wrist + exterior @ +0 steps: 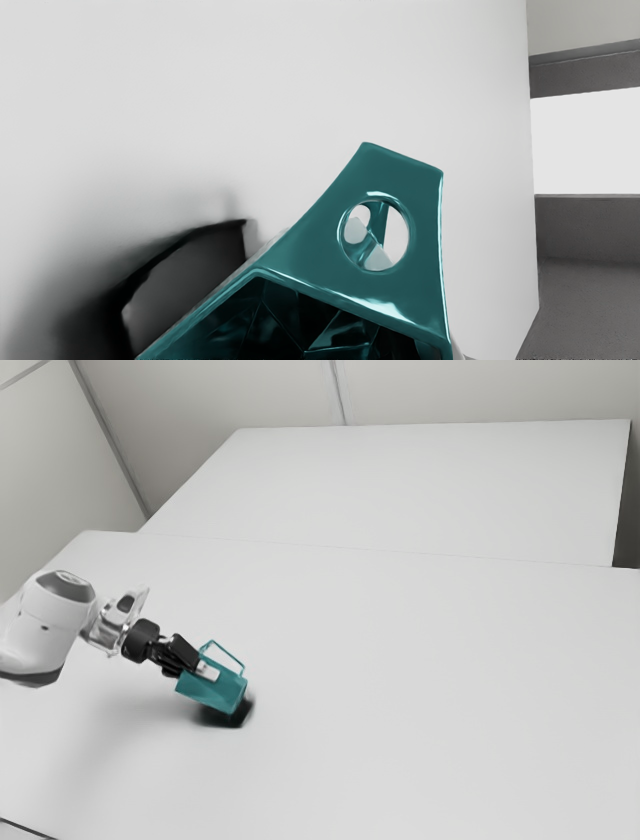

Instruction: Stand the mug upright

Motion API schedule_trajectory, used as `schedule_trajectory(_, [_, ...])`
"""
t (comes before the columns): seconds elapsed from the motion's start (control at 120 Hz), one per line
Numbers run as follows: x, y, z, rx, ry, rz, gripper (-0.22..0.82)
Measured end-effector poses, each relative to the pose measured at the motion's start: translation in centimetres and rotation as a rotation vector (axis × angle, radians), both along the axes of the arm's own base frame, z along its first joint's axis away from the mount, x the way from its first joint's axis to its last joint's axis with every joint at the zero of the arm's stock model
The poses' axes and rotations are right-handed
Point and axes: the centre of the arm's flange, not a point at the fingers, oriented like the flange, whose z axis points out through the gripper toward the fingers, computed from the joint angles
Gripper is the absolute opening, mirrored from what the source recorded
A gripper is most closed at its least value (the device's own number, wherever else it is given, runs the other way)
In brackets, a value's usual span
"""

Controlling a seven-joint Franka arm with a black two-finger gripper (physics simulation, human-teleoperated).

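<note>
At the exterior view's left, the black gripper (pixel 207 671) reaches down to a teal mug (pixel 228 693) and is shut on its body, a pale fingertip lying across the near side. The mug is tilted, its open end toward the hand and its far end low over a dark shadow. Its thin handle (pixel 232 655) stands out on the upper side. Seen from the hand, the mug (pixel 300 255) shows its dark, faceted inside, with a round hole in the teal part beyond. Whether the mug touches the table cannot be told.
The white table (pixel 420 690) stretches around the mug. Behind it stands another white surface (pixel 420 485), with pale walls beyond. A dark shadow (pixel 185 285) lies beside the mug. Past the table's edge are grey bands (pixel 585 230) and a bright panel (pixel 585 145).
</note>
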Motion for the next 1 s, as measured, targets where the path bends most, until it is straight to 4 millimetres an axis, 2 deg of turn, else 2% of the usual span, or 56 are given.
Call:
schedule_trajectory(0.108, [1.2, 0.0, 1.3, 0.026, -0.03, -0.025, -0.18])
schedule_trajectory(0.2, [3.2, 0.5, 3.5, 0.081, -0.077, -0.064, -0.18])
schedule_trajectory(0.275, [4.4, 0.5, 4.6, 0.125, -0.097, -0.099, -0.18])
schedule_trajectory(0.417, [6.7, -1.0, 6.5, 0.228, -0.144, -0.184, -0.18])
schedule_trajectory(0.542, [8.9, -4.9, 7.2, 0.332, -0.182, -0.29, -0.18])
schedule_trajectory(0.708, [12.5, -13.3, 8.4, 0.526, -0.276, -0.487, -0.18])
schedule_trajectory(0.75, [13.2, -14.8, 8.3, 0.57, -0.292, -0.523, -0.18])
schedule_trajectory(0.817, [14.0, -16.3, 7.7, 0.624, -0.301, -0.557, -0.18])
schedule_trajectory(0.925, [14.5, -17.6, 7.5, 0.723, -0.312, -0.613, -0.18])
schedule_trajectory(1.0, [15.1, -18.7, 8.4, 0.791, -0.341, -0.652, -0.18])
